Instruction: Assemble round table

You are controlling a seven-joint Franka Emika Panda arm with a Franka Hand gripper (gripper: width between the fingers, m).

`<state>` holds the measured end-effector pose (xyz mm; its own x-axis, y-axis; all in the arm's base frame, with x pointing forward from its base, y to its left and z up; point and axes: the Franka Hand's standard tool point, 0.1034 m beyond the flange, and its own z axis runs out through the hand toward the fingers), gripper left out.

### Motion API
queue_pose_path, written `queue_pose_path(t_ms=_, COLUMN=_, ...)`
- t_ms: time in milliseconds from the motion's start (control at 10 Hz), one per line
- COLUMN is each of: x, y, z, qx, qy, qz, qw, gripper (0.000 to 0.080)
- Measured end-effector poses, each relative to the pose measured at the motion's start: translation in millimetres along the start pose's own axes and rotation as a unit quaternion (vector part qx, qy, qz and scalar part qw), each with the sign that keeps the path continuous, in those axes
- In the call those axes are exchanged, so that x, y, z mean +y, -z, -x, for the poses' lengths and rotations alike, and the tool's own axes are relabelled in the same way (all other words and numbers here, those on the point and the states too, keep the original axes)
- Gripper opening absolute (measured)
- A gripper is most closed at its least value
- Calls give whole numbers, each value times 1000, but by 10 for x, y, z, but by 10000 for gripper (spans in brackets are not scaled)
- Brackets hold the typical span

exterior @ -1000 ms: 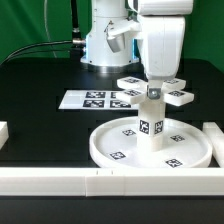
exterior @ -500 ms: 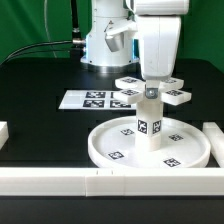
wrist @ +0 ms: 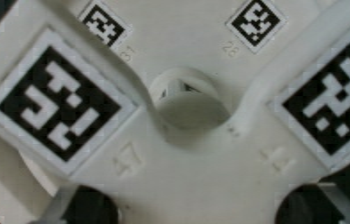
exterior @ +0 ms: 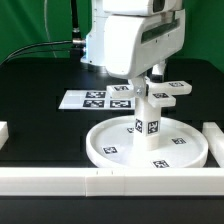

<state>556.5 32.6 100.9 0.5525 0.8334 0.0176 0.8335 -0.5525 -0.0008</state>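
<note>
The large round disc point(exterior: 110, 148) lies at the front of the table. The thick short cylinder point(exterior: 149, 127) stands upright in its central socket. The cross-shaped piece point(exterior: 163, 93) sits on top of the cylinder, with my gripper point(exterior: 146, 88) directly above it and shut on it. In the wrist view the cross-shaped piece point(wrist: 83, 95) fills the frame with its tags and the notch between two of its arms. My gripper point(wrist: 204, 206) clasps it, with a dark fingertip point(wrist: 90, 206) on either side. The joint between the cross and the cylinder is hidden.
The marker board point(exterior: 95, 99) lies behind the disc toward the exterior view's left. Long white rails run along the front point(exterior: 60, 181), at the exterior view's right point(exterior: 214, 137) and at its left edge point(exterior: 3, 131). The arm's base point(exterior: 97, 45) stands at the back.
My hand has turned about its vertical axis. The cross-shaped piece has turned with it on top of the cylinder.
</note>
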Motion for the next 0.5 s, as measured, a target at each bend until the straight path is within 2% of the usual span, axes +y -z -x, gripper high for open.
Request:
queue_pose_path(t_ms=100, x=14, y=2, z=-7, qx=4, qy=-21, qz=6, qw=1000, gripper=439)
queue_pose_path(t_ms=300, x=12, y=2, z=-8, qx=4, qy=-87, qz=5, qw=996, gripper=439)
queue_pose_path(t_ms=500, x=4, y=-1, z=-10, qx=11, qy=-206, qz=-3, qw=978, gripper=440)
